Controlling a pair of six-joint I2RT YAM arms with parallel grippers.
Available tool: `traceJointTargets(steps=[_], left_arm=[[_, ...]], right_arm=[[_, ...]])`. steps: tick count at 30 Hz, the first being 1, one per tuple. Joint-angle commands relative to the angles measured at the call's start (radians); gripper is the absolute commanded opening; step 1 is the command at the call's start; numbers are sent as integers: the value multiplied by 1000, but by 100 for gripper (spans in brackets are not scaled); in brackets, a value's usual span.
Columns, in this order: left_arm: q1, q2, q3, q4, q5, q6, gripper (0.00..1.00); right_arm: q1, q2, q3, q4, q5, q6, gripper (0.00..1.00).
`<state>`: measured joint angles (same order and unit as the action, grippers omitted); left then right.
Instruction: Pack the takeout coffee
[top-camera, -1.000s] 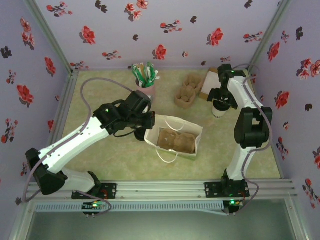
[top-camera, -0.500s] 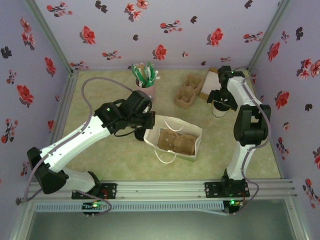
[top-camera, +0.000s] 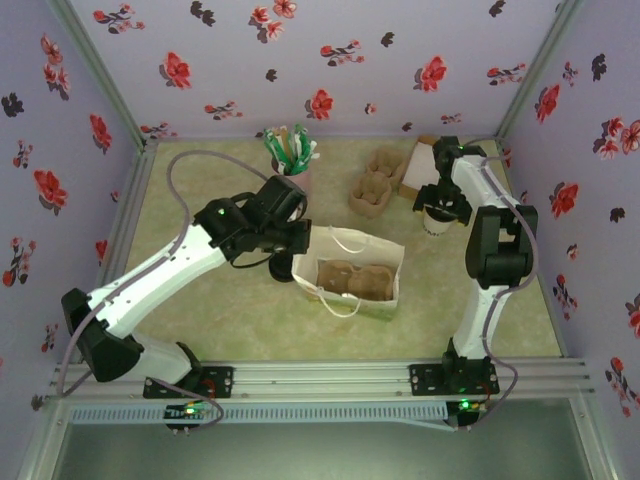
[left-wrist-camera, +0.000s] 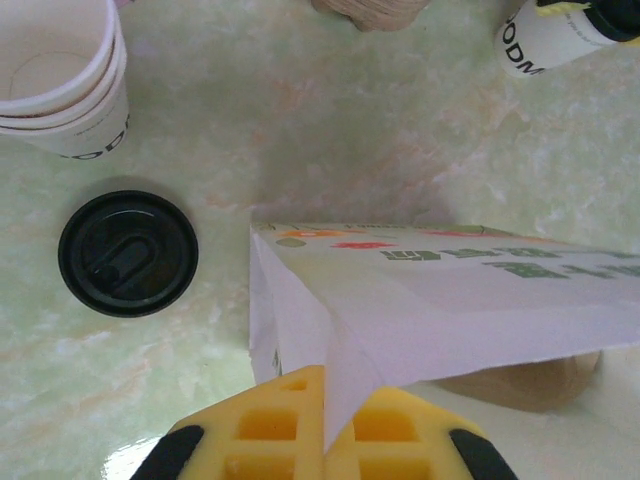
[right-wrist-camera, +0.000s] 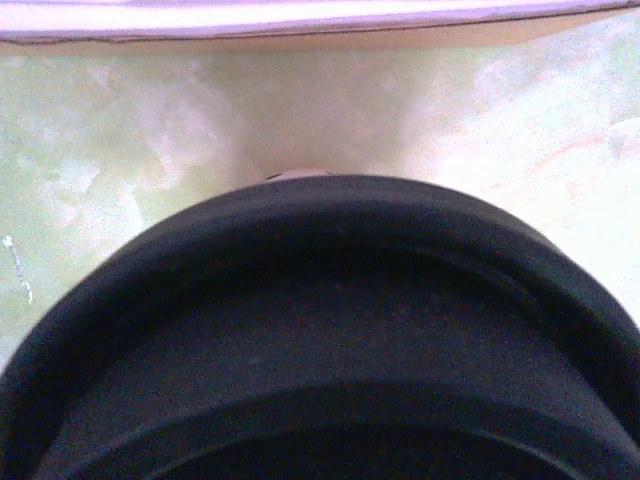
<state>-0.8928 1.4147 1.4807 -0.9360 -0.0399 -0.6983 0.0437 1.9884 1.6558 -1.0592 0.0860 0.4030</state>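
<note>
Marbled green table (top-camera: 240, 320): left fingers (left-wrist-camera: 270, 430) pinch white bag (left-wrist-camera: 450, 320); right fingers (top-camera: 447, 197), state unclear, at "ODM"-lettered coffee (left-wrist-camera: 545, 45).

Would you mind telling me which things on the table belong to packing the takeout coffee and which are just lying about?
For the job: takeout coffee, lidded, far right; paper bag, standing open; pulp carrier inside it.

Lying about: loose black lid; stack of cream cups; pink cup of green sachets; spare carriers at the back.
</note>
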Motion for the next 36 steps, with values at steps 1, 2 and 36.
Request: traceJointTargets(steps=[1, 2, 36], left_arm=[[18, 20, 22, -108, 25, -10, 0], [20, 25, 30, -115, 30, -11, 0], [77, 294, 383, -285, 17, -69, 0]], right_arm=[[-6, -24, -19, -2, -12, -7, 90], [-5, -26, -21, -2, -13, -6, 89], [165, -594, 124, -321, -48, -105, 76]])
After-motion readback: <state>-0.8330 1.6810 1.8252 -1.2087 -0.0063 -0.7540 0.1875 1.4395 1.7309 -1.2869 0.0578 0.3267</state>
